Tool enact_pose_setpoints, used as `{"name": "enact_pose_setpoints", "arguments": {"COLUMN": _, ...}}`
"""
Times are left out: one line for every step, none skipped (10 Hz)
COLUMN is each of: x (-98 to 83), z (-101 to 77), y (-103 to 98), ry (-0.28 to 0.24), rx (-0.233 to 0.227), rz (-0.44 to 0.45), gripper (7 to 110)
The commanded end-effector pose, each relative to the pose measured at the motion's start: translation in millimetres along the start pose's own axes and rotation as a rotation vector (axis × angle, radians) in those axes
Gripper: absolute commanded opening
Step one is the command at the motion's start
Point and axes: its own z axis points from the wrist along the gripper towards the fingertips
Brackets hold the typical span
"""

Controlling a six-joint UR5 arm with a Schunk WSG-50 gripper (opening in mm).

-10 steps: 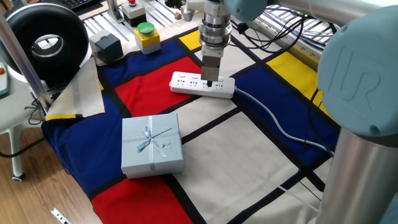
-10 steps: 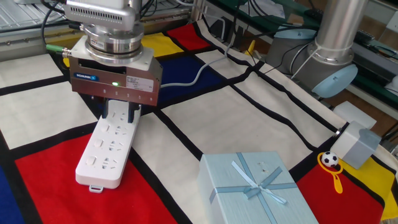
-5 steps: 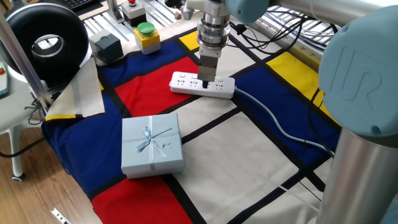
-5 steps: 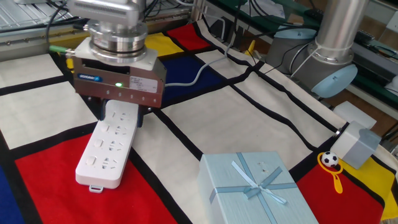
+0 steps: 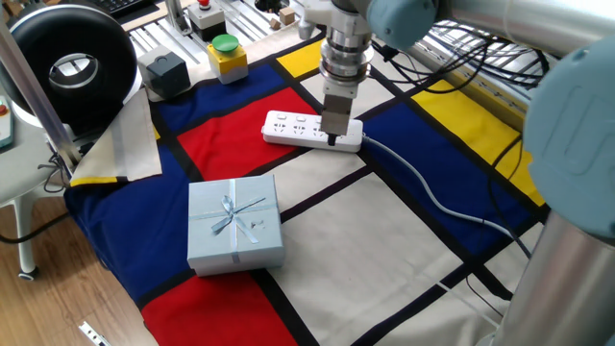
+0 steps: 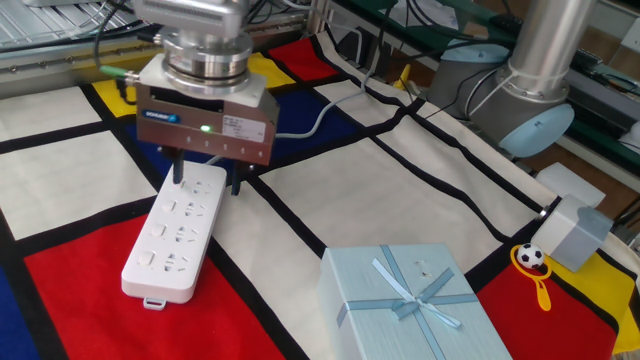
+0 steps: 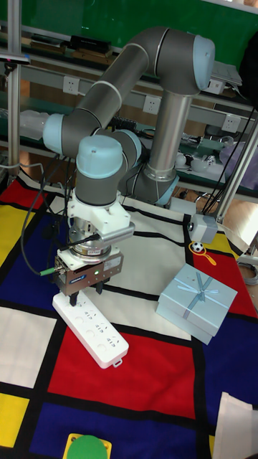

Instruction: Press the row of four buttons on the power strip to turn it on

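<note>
The white power strip (image 5: 306,130) (image 6: 175,235) (image 7: 91,328) lies on the colour-block cloth, its pale grey cable (image 5: 428,187) running off to the right. My gripper (image 5: 332,137) (image 6: 207,180) (image 7: 87,292) points straight down over the cable end of the strip. It is open: in the other fixed view its two dark fingers (image 6: 178,170) stand apart, one at each long edge of the strip. Whether a tip touches the strip I cannot tell. The four buttons sit in a row along the strip, and the gripper is over the one at the cable end.
A pale blue gift box (image 5: 233,223) (image 6: 415,305) (image 7: 196,292) with a ribbon sits near the strip. A yellow box with a green button (image 5: 227,56), a black block (image 5: 163,72) and a black round device (image 5: 67,62) stand at the back left. A small ball toy (image 6: 530,257) lies by a grey cube (image 6: 570,230).
The gripper has shifted a little over the cable end of the strip and opened wider. The strip and the gift box have not moved.
</note>
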Motion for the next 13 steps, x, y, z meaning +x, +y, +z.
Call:
{"name": "enact_pose_setpoints", "arguments": {"x": 1.6, "z": 2.7, "y": -3, "ry": -0.004, "rx": 0.002, "rz": 0.009, "gripper": 66}}
{"name": "enact_pose_setpoints", "arguments": {"x": -5.8, "z": 4.1, "y": -3, "ry": -0.007, "rx": -0.001, "rz": 0.009, "gripper": 66}}
{"name": "enact_pose_setpoints", "arguments": {"x": -10.4, "z": 4.9, "y": -3, "ry": -0.007, "rx": -0.001, "rz": 0.013, "gripper": 66}}
{"name": "enact_pose_setpoints", "arguments": {"x": -13.7, "z": 6.9, "y": -5, "ry": -0.008, "rx": -0.002, "rz": 0.017, "gripper": 66}}
{"name": "enact_pose_setpoints", "arguments": {"x": -13.3, "z": 7.4, "y": -5, "ry": -0.007, "rx": -0.003, "rz": 0.017, "gripper": 66}}
{"name": "enact_pose_setpoints", "arguments": {"x": -11.8, "z": 7.0, "y": -5, "ry": -0.004, "rx": -0.004, "rz": 0.02, "gripper": 66}}
{"name": "enact_pose_setpoints", "arguments": {"x": -10.7, "z": 6.5, "y": -5, "ry": -0.004, "rx": -0.004, "rz": 0.023, "gripper": 66}}
{"name": "enact_pose_setpoints", "arguments": {"x": -11.1, "z": 5.9, "y": -4, "ry": -0.007, "rx": -0.011, "rz": 0.024, "gripper": 66}}
{"name": "enact_pose_setpoints", "arguments": {"x": -10.9, "z": 5.9, "y": -5, "ry": -0.006, "rx": -0.01, "rz": 0.027, "gripper": 66}}
{"name": "enact_pose_setpoints", "arguments": {"x": -9.0, "z": 6.3, "y": -6, "ry": 0.001, "rx": -0.008, "rz": 0.026, "gripper": 66}}
{"name": "enact_pose_setpoints", "arguments": {"x": -5.1, "z": 6.7, "y": -7, "ry": 0.014, "rx": -0.006, "rz": 0.026, "gripper": 66}}
{"name": "enact_pose_setpoints", "arguments": {"x": -2.9, "z": 7.1, "y": -6, "ry": 0.018, "rx": -0.013, "rz": 0.027, "gripper": 66}}
{"name": "enact_pose_setpoints", "arguments": {"x": -1.4, "z": 7.2, "y": -6, "ry": 0.02, "rx": -0.013, "rz": 0.027, "gripper": 66}}
